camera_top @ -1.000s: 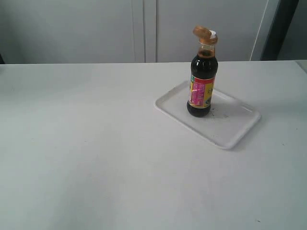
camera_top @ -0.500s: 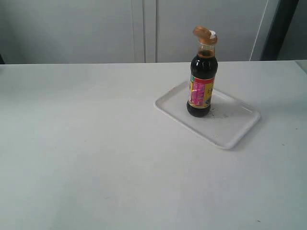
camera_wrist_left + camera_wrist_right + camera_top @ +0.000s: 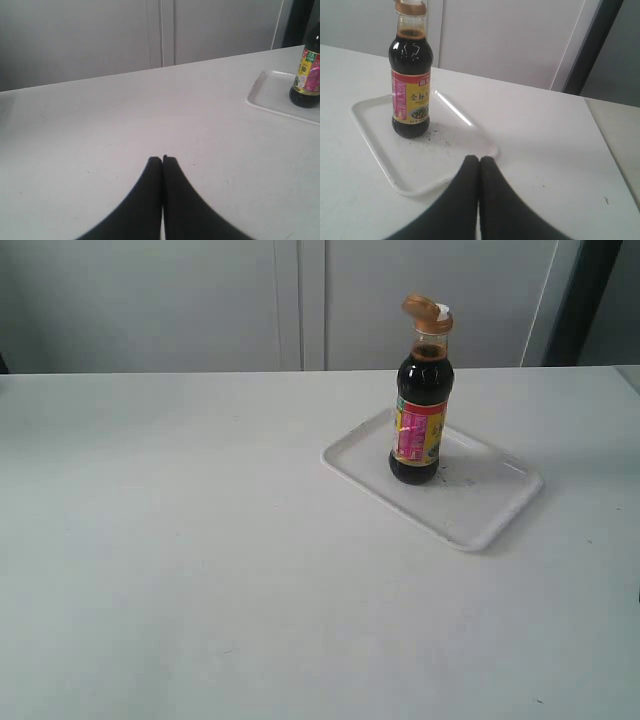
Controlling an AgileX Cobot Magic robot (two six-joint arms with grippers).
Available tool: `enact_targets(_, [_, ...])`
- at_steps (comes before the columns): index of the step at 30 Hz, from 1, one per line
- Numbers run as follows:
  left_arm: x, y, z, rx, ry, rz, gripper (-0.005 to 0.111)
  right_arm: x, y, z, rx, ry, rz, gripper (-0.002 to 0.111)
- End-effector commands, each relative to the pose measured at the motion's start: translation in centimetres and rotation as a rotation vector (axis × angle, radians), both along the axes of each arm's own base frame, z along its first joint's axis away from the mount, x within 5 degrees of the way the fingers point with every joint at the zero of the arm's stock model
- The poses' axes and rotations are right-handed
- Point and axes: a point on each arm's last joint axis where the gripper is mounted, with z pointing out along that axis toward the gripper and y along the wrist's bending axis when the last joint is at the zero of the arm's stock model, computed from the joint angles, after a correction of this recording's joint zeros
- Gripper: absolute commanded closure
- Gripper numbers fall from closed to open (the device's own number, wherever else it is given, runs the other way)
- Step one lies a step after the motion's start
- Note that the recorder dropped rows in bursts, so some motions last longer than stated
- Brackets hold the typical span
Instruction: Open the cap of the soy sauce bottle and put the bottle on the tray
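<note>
The soy sauce bottle (image 3: 421,420) stands upright on the white tray (image 3: 480,510), right of the table's middle. Its bronze cap (image 3: 424,310) has the lid flipped back, and the white spout shows beside it. The right wrist view shows the bottle (image 3: 410,95) on the tray (image 3: 380,150), with only the cap's collar (image 3: 411,6) in frame. The left wrist view catches the bottle's lower half (image 3: 307,80) and a tray corner (image 3: 265,92). My left gripper (image 3: 162,159) and right gripper (image 3: 479,159) are both shut on nothing, well away from the bottle. Neither arm appears in the exterior view.
The white table (image 3: 200,540) runs back to pale cabinet doors (image 3: 300,300). A dark vertical post (image 3: 580,300) stands at the back right. The table's right edge (image 3: 605,145) lies beyond the tray, and dark specks dot the tray beside the bottle.
</note>
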Motion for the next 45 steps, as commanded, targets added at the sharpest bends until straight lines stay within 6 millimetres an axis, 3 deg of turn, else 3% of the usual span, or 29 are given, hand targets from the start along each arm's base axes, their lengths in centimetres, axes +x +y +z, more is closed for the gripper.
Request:
enact_targets(1, [-0.1,0.0,0.0,-0.025,-0.013,-0.001,0.107,-0.2,0.0,-0.4,-0.004,0.010,0.004,0.108])
enact_targets(23, [-0.2,-0.1,-0.1,-0.044,-0.006,-0.007,0.107,-0.2,0.0,-0.4,-0.002,0.010,0.003,0.108])
enact_targets(28, [-0.4,-0.1,-1.4,0.087,-0.040,-0.036,0.107,-0.2,0.0,-0.4,-0.002,0.010,0.003,0.108])
enact_targets(45, [-0.5,1.0,-6.9,-0.011,-0.011,0.206,0.107,-0.2,0.0,-0.4,-0.005,0.009,0.004,0.108])
